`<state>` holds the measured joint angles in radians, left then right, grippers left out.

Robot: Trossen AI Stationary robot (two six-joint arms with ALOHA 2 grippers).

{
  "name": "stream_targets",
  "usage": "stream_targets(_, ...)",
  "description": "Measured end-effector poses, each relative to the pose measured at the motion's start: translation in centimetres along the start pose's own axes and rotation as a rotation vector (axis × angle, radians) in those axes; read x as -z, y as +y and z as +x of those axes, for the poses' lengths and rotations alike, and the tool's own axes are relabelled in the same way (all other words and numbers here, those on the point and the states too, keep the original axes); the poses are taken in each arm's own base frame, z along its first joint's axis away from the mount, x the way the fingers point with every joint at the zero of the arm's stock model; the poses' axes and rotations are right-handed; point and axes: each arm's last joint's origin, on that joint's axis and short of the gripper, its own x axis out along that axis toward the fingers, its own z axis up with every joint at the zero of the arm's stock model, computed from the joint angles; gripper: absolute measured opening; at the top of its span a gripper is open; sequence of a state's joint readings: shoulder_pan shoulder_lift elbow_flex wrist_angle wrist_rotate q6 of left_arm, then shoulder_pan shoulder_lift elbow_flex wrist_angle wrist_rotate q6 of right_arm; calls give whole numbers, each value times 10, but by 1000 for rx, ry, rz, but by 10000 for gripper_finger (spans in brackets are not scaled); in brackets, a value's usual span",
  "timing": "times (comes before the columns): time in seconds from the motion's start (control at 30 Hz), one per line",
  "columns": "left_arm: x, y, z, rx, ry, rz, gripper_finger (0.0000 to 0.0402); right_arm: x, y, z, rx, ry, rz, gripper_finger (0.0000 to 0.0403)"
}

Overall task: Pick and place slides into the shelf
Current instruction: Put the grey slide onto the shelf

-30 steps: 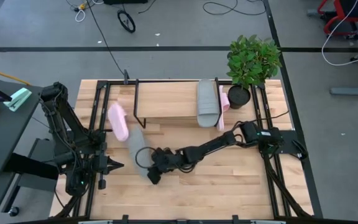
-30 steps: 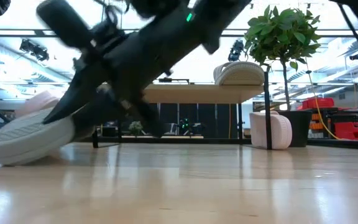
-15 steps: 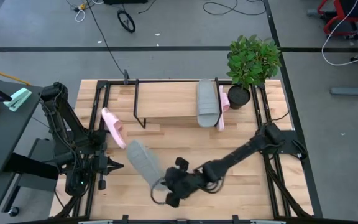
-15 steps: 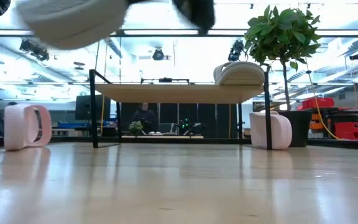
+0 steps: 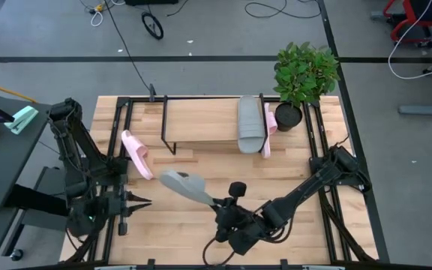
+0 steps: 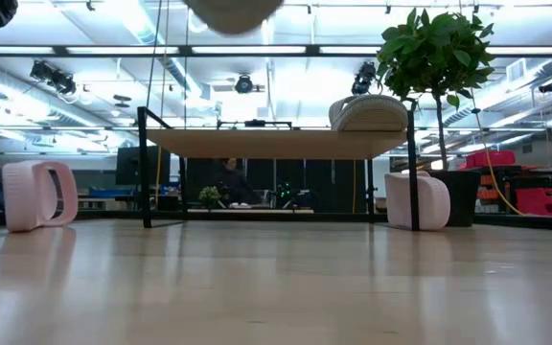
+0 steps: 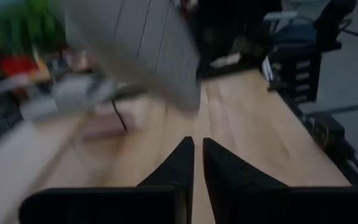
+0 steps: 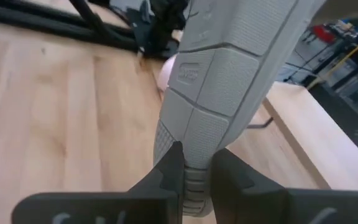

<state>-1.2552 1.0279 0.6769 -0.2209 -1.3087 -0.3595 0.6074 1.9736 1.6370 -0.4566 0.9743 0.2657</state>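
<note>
My right gripper [image 5: 217, 204] pinches a grey slide [image 5: 184, 184] aloft; a potted plant [image 5: 303, 75] crowds the shelf [image 5: 201, 120]. One grey slide [image 5: 250, 124] lies there, and the left gripper [image 5: 135, 199] looks closed, empty.

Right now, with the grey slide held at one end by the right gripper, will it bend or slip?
The grey slide juts straight from the right gripper, so it probably stays fairly stiff. Its grooved sole likely resists slipping. Held by one end only, it may pivot.

Since 1 s ago the right gripper [image 5: 217, 204] has carried the grey slide [image 5: 184, 184] off the table, from beside the pink slide [image 5: 136, 154], toward the front centre. That pink slide, lying flat then, now stands on its edge.
</note>
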Motion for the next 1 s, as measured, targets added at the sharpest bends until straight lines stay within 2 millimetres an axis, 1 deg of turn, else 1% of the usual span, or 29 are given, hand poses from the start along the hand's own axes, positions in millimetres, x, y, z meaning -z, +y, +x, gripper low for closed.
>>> stream_targets(0.1, -19, 4, -2, 5, -58, 72, 48, 14, 2, 5, 7, 25, 4, 50)
stream_targets(0.17, -32, 11, -3, -5, -94, 108, 55, 24, 3, 10, 9, 43, -3, 50)
stream_targets(0.23, -43, 20, -2, -31, -118, 151, 64, 30, 4, 14, 2, 40, 10, 50)
stream_targets(0.33, -55, 38, -1, -82, -138, 177, 83, 32, 6, 19, -29, 9, 35, 50)
stream_targets(0.43, -62, 56, 1, -97, -159, 168, 108, 29, 8, 22, -70, -26, 21, 50)
stream_targets(0.57, -69, 76, 1, -57, -215, 65, 148, 26, 7, 25, -111, -42, 0, 50)
stream_targets(0.67, -68, 83, 0, -22, -223, 21, 174, 25, 6, 27, -109, -46, -15, 50)
stream_targets(0.83, -63, 83, -1, 79, -219, -18, 197, 24, 3, 31, -92, -47, -18, 50)
stream_targets(1.0, -63, 83, 0, 70, -214, -17, 201, 18, 0, 36, -133, -75, 4, 50)
